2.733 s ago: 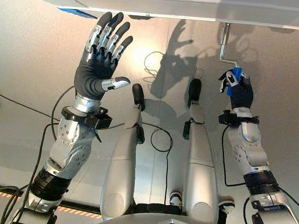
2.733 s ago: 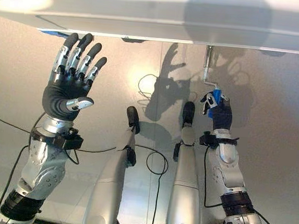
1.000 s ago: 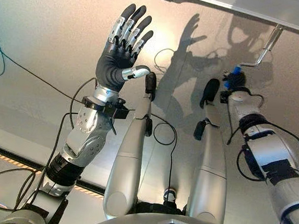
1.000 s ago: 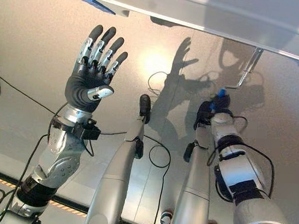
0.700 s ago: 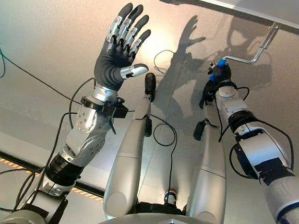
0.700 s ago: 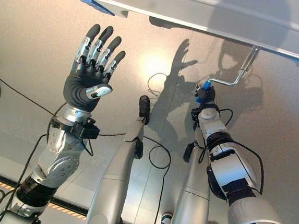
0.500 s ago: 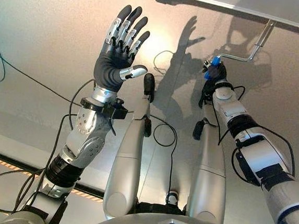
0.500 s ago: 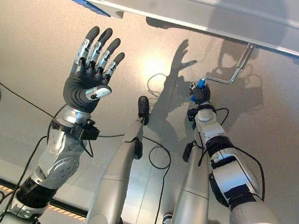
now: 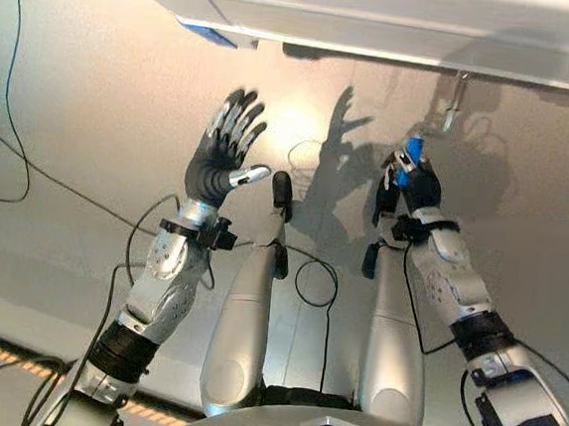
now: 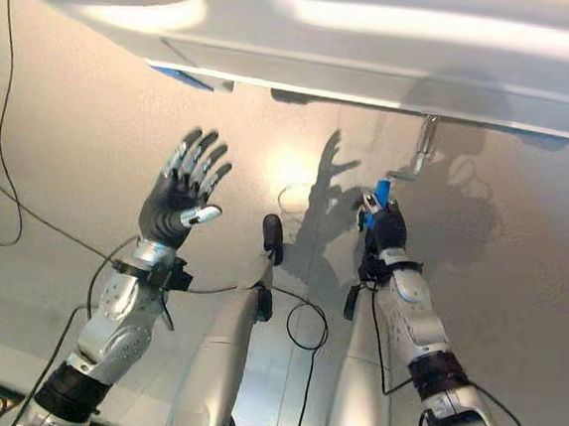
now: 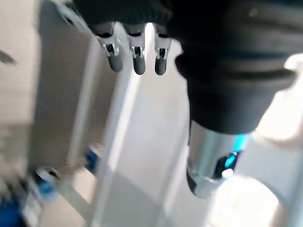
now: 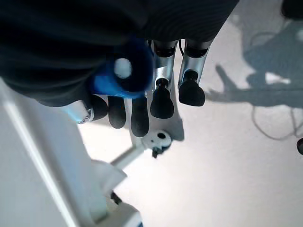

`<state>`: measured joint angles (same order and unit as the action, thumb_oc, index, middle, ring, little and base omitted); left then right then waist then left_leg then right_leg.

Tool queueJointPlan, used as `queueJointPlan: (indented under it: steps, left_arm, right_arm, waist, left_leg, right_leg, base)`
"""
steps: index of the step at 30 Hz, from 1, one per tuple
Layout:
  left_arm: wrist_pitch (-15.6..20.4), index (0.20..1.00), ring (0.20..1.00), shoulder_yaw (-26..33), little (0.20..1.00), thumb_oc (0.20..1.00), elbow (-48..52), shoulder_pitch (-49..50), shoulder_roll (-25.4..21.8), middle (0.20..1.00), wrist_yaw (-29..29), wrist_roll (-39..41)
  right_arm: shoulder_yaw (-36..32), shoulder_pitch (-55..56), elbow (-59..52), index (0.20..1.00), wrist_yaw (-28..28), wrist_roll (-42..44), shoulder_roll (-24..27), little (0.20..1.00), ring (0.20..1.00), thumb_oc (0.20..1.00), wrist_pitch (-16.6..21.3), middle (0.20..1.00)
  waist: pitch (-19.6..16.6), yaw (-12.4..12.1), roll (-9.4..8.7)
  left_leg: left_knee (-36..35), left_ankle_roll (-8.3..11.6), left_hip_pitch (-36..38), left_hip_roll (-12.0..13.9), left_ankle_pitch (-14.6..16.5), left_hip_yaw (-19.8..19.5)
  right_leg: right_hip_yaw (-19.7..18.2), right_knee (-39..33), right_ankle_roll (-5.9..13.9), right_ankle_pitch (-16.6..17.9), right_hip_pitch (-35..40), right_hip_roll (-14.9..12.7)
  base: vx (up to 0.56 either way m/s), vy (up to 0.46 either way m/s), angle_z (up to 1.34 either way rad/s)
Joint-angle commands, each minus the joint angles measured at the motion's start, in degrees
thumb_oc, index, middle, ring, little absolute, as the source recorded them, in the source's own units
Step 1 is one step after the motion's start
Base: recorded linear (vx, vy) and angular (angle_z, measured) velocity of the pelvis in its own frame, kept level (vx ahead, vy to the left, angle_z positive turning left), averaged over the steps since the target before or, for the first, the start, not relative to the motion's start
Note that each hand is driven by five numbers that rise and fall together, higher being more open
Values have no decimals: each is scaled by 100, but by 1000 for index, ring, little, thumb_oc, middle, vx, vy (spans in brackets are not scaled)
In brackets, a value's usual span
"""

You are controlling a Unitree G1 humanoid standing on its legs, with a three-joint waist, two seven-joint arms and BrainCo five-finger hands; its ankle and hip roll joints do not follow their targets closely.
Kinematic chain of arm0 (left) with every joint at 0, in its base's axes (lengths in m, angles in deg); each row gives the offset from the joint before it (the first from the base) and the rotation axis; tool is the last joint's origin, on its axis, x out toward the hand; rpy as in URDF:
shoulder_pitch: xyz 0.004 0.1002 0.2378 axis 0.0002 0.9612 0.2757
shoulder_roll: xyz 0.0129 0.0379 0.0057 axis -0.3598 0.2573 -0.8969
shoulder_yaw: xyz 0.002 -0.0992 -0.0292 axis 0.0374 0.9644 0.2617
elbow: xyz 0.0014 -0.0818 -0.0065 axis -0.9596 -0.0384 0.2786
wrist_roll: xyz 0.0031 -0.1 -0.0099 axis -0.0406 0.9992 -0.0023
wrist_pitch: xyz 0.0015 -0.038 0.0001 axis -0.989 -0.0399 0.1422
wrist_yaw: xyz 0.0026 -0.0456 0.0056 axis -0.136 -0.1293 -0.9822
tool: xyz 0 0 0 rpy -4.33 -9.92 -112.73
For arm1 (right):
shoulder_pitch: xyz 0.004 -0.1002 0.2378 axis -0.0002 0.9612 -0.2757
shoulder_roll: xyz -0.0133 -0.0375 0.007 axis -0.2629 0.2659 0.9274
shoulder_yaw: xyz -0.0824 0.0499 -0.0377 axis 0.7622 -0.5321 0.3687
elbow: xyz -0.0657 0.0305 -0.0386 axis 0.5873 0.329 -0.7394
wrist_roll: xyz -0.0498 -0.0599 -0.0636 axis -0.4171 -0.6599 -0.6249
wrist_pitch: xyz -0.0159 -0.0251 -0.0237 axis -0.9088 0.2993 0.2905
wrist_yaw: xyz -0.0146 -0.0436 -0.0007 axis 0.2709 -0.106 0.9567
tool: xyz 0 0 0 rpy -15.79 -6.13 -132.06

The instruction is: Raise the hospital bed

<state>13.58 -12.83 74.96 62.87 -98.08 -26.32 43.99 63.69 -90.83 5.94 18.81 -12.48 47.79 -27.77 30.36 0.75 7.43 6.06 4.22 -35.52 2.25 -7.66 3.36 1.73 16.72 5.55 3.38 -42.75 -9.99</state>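
Beneath the foot end of the white hospital bed [image 9: 400, 29], the robot's right hand [image 9: 414, 184] is curled round the blue plastic grip [image 9: 411, 147] of the bent silver metal crank [image 10: 417, 155], which hangs just under the bed's frame. The right wrist view shows the fingers [image 12: 162, 97] folded down past the blue grip's round end. The left hand [image 9: 220, 158] hangs well to the left of the crank, fingers spread and straight, holding nothing. A small blue tag [image 9: 208, 34] sits on the frame's underside, further left.

The likely trouble lies in the hold: the grip appears seated against the palm, but a fast turn could still pull it free. The crank's arm also passes close to the frame, and a wide sweep may knock the knuckles against the bed.
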Motion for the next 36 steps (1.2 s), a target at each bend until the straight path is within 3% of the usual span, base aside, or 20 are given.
queueJointPlan:
  steps: [1, 5, 6, 12, 18, 20, 21, 25, 31, 36]
  left_arm:
    - [170, 1000, 1000, 229, 1000, 1000, -173, 209, -314, 1000, 69, -577]
    - [64, 1000, 1000, 334, 1000, 1000, -1082, 466, -277, 1000, 233, -808]
    - [79, 1000, 1000, 348, 1000, 1000, -1188, 486, -289, 1000, 285, -827]
    - [-28, 1000, 1000, 515, 1000, 1000, -2210, 848, -156, 1000, 507, -947]
    - [-111, 1000, 1000, 801, 1000, 1000, -3609, 920, 30, 1000, 369, -1538]
    - [-117, 1000, 1000, 836, 1000, 1000, -3787, 943, 62, 1000, 371, -1574]
    - [-210, 1000, 1000, 939, 1000, 1000, -4465, 904, 142, 1000, 343, -1765]
    - [-372, 1000, 1000, 1040, 1000, 1000, -5468, 829, 290, 1000, 269, -2124]
    - [-489, 1000, 1000, 986, 1000, 1000, -6284, 680, 403, 1000, 176, -2675]
    - [-539, 1000, 1000, 1071, 1000, 1000, -6319, 717, 452, 1000, 96, -2723]
  right_arm:
    - [-214, 49, -1024, 200, 416, -105, -326, 200, 200, 200, 829, 200]
    - [-480, 489, -1014, 200, 478, -19, -411, 200, 200, 200, 809, 200]
    - [-526, 512, -941, 1000, 448, -10, -457, 1000, 1000, 1000, 806, 1000]
    - [-911, 974, -407, 1000, 468, 181, -655, 1000, 1000, 1000, 728, 1000]
    - [-1546, 1125, 1401, 1000, -52, 32, -901, 1000, 1000, 1000, 611, 1000]
    - [-1597, 1117, 1754, 1000, -29, 25, -909, 1000, 1000, 1000, 570, 1000]
    - [-1694, 1134, 2489, 1000, -64, 6, -922, 1000, 1000, 1000, 445, 1000]
    - [-1904, 1128, 3729, 1000, 51, 191, -952, 1000, 1000, 1000, 202, 1000]
    - [-2044, 1070, 5271, 1000, 7, -333, -859, 1000, 1000, 1000, -185, 1000]
    - [-1853, 1288, 5402, 1000, 33, -888, -925, 1000, 1000, 1000, -332, 1000]
  waist:
    - [-57, 148, -465]
    - [-57, 163, -542]
    - [-70, 161, -539]
    - [-453, 136, -520]
    - [-827, 116, -518]
    - [-881, 107, -523]
    - [-1043, 95, -554]
    - [-1343, 98, -640]
    - [-1845, 115, -740]
    - [-2261, 168, -824]
  left_leg:
    - [523, -108, 412, -343, 628, 103]
    - [399, -75, 1201, -238, 692, 60]
    - [369, -67, 1341, -230, 697, 44]
    - [153, -35, 1776, -217, 651, -23]
    - [4, -5, 2109, -176, 646, -86]
    - [-12, 1, 2165, -168, 642, -99]
    - [-72, 18, 2291, -150, 629, -107]
    - [-197, 53, 2596, -102, 597, -125]
    - [-416, 65, 3053, -31, 584, -89]
    - [-689, 87, 3489, 22, 551, -16]
  right_leg:
    - [103, -637, 507, 183, 881, -93]
    - [159, -636, 473, 21, 1600, -11]
    - [173, -624, 461, -10, 1722, 3]
    - [276, -737, 406, -94, 2162, 68]
    - [367, -891, 397, -160, 2537, 121]
    - [382, -918, 396, -167, 2617, 127]
    - [428, -1007, 404, -176, 2797, 133]
    - [512, -1180, 414, -158, 3155, 155]
    - [570, -1446, 447, -60, 3628, 187]
    - [578, -1680, 482, 12, 4027, 211]
  base:
    - [79, -119, 1]
    - [78, -112, -6]
    - [35, -66, -10]
    - [79, -84, 5]
    - [71, -43, 1]
    - [60, -40, 7]
    - [85, -54, 6]
    - [63, -54, 5]
    - [28, -30, 5]
    - [4, -11, -2]
